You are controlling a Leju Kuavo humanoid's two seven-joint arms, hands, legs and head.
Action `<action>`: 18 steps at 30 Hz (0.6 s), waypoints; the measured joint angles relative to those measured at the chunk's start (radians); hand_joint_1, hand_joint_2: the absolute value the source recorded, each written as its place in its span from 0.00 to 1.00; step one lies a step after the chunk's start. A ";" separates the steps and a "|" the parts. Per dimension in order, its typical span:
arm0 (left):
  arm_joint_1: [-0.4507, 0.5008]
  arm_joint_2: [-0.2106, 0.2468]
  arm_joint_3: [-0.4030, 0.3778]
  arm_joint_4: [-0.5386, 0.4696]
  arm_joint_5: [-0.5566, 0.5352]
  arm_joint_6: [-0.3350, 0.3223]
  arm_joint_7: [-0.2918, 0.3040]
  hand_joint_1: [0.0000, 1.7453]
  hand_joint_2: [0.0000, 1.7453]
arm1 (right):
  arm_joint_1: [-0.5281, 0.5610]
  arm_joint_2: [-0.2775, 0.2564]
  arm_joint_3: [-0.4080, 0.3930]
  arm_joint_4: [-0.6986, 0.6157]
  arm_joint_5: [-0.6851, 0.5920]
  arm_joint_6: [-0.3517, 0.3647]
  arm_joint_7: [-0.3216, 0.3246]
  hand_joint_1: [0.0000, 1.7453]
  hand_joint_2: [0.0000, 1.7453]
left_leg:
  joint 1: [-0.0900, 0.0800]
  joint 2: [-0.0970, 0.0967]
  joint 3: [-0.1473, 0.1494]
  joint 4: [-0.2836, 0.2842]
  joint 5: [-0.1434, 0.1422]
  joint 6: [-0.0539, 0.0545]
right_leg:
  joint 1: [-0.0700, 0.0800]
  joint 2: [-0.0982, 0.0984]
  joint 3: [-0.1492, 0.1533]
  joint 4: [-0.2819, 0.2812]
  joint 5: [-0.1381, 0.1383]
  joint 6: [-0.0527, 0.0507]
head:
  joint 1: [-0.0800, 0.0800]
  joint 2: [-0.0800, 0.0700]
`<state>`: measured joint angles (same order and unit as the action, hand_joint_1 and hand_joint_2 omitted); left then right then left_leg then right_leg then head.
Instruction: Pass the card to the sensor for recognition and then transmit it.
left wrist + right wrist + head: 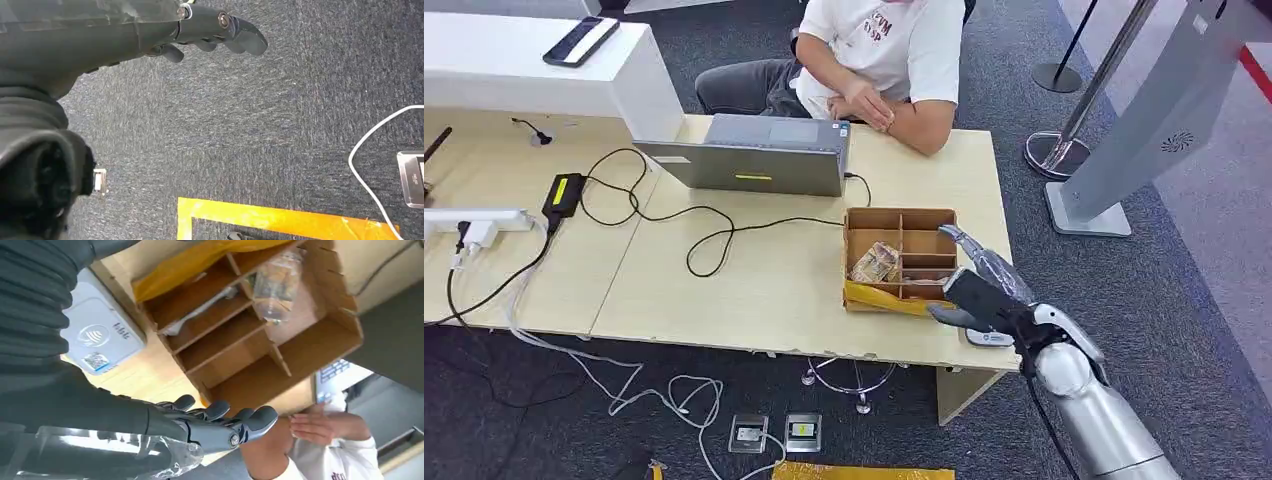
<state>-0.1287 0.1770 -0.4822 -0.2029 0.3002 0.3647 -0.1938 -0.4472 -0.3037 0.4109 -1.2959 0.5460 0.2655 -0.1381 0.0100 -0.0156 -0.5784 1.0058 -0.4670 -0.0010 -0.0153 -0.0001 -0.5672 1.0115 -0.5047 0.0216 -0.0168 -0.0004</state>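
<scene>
My right hand hovers over the table's front right corner, just right of the wooden compartment box. Its fingers are stretched out and hold nothing. Partly hidden beneath it lies the white card sensor, whose face lies beside the box. A pale flat piece, perhaps the card, lies in one narrow compartment; I cannot tell for sure. My left hand hangs over the carpet with its fingers loosely extended and nothing in them.
A clear bag sits in the box and a yellow sheet drapes its front. A grey laptop and black cables lie further back. A person sits behind the table. A grey kiosk stands at right.
</scene>
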 joint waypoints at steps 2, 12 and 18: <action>0.000 0.000 0.000 0.000 0.000 -0.002 0.000 0.00 0.00 | 0.016 -0.009 0.003 -0.020 0.068 -0.019 0.025 0.00 1.00 | 0.000 0.000 0.000 0.000 0.000 0.000 | 0.000 0.000 0.000 0.000 0.000 0.000 | 0.000 0.000; 0.000 0.000 0.000 0.000 0.000 0.000 0.000 0.00 0.00 | 0.033 -0.031 0.024 -0.058 0.231 -0.114 0.077 0.00 1.00 | 0.000 0.000 0.000 0.000 0.000 0.000 | 0.000 0.000 0.000 0.000 0.000 0.000 | 0.000 0.000; -0.001 0.000 0.000 0.000 0.001 0.003 0.000 0.00 0.00 | 0.033 -0.030 0.032 -0.057 0.371 -0.211 0.086 0.00 1.00 | 0.000 0.000 0.000 0.000 0.000 0.000 | 0.000 0.000 0.000 0.000 0.000 0.000 | 0.000 0.000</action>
<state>-0.1294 0.1766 -0.4822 -0.2029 0.3010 0.3674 -0.1938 -0.4145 -0.3334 0.4429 -1.3527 0.9168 0.0545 -0.0519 0.0100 -0.0155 -0.5786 1.0056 -0.4670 -0.0011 -0.0153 0.0000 -0.5670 1.0116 -0.5047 0.0216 -0.0168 -0.0004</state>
